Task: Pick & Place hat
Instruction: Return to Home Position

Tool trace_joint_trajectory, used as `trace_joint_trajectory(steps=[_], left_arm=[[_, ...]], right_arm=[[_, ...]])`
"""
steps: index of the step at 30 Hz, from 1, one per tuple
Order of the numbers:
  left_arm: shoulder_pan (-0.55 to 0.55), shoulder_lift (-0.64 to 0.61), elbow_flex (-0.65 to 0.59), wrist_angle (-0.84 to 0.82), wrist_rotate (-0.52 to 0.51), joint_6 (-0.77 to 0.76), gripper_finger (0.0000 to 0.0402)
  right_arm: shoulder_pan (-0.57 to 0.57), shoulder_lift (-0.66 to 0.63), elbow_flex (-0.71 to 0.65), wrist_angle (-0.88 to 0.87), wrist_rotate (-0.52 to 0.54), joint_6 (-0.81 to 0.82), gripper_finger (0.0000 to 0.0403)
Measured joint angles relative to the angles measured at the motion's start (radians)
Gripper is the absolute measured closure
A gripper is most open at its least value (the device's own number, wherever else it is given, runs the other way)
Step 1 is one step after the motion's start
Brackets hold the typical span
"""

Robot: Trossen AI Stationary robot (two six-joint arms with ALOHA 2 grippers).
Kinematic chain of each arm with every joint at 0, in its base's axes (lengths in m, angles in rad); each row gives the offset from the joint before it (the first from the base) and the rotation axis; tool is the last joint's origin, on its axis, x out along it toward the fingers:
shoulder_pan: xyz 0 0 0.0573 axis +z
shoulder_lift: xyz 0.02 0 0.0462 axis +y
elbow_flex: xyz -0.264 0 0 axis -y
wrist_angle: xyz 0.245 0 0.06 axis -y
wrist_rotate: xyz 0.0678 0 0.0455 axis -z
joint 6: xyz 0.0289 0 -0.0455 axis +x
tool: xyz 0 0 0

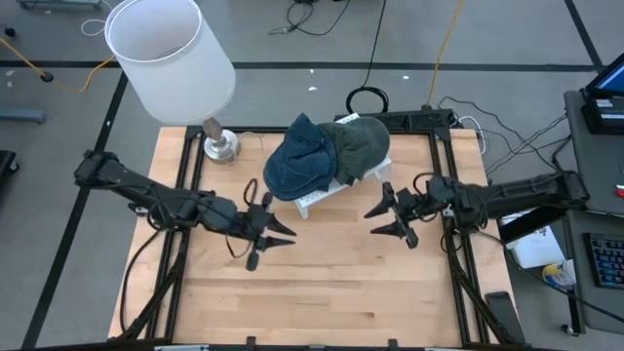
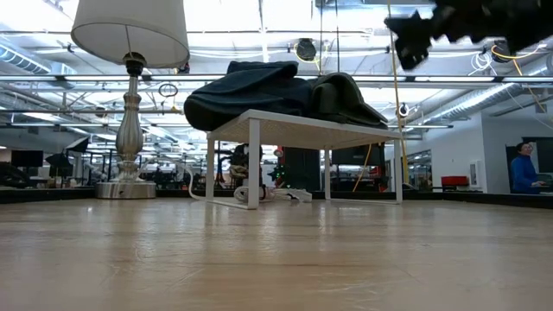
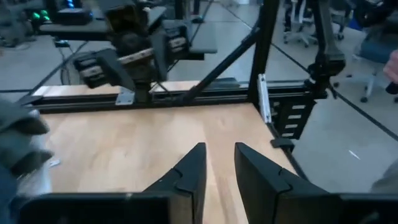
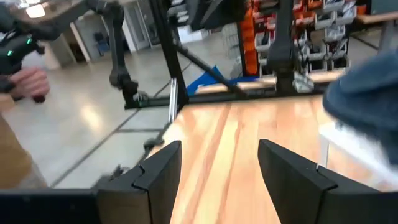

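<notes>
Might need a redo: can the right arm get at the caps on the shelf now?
Probably yes. The right claw hangs open and empty beside the shelf, nothing between it and the caps.

A light wooden table (image 1: 322,292) framed by black metal rails is seen from above. Near its far edge a small white slatted shelf (image 1: 320,198) is set, and on it soft caps are piled: a crumpled blue fabric cap (image 1: 297,161) on the left side, touching a dark grey-green cap (image 1: 359,146) on the right. A white-shaded lamp with a silver metal base (image 1: 220,146) is placed at the table's far left corner. The left gripper (image 1: 278,232) is held over the bare wood just in front of the shelf. The right gripper (image 1: 380,219) is held beside the shelf's right end, its fingers spread apart. Black cables (image 1: 366,97) are laid on the grey floor behind.
</notes>
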Motion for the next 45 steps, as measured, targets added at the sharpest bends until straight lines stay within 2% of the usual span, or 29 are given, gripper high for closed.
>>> trace_joint_trajectory(steps=[6, 9, 16, 24, 28, 32, 39, 41, 45], left_arm=[[-0.001, -0.167, -0.243, 0.165, -0.016, -0.036, 0.0314], [-0.005, -0.251, -0.359, 0.227, -0.043, -0.037, 0.0314], [-0.015, -0.415, -0.584, 0.355, -0.099, -0.029, 0.0314], [-0.025, -0.535, -0.755, 0.434, -0.097, -0.035, 0.0314], [-0.043, -0.568, -0.853, 0.527, -0.090, -0.034, 0.0314], [-0.056, -0.593, -0.950, 0.616, -0.093, -0.039, 0.0314], [-0.055, -0.666, -0.945, 0.591, -0.125, -0.023, 0.0314], [-0.050, -0.716, -0.945, 0.578, -0.120, -0.004, 0.0314], [-0.034, -0.843, -0.945, 0.452, -0.124, 0.011, 0.0314]], right_arm=[[-0.002, -0.075, -0.144, 0.105, 0.010, 0.015, 0.0197], [-0.002, -0.116, -0.210, 0.152, 0.058, 0.023, 0.0195], [-0.005, -0.205, -0.315, 0.177, 0.055, 0.013, 0.0198], [-0.005, -0.351, -0.419, 0.168, 0.050, -0.009, 0.0195], [-0.004, -0.421, -0.471, 0.180, 0.051, -0.030, 0.0197], [-0.004, -0.461, -0.473, 0.105, 0.051, -0.071, 0.0199], [-0.029, -0.523, -0.475, 0.059, 0.051, -0.059, 0.0196], [-0.043, -0.553, -0.475, 0.033, 0.050, -0.052, 0.0197], [-0.074, -0.623, -0.476, -0.034, 0.051, -0.045, 0.0199]])
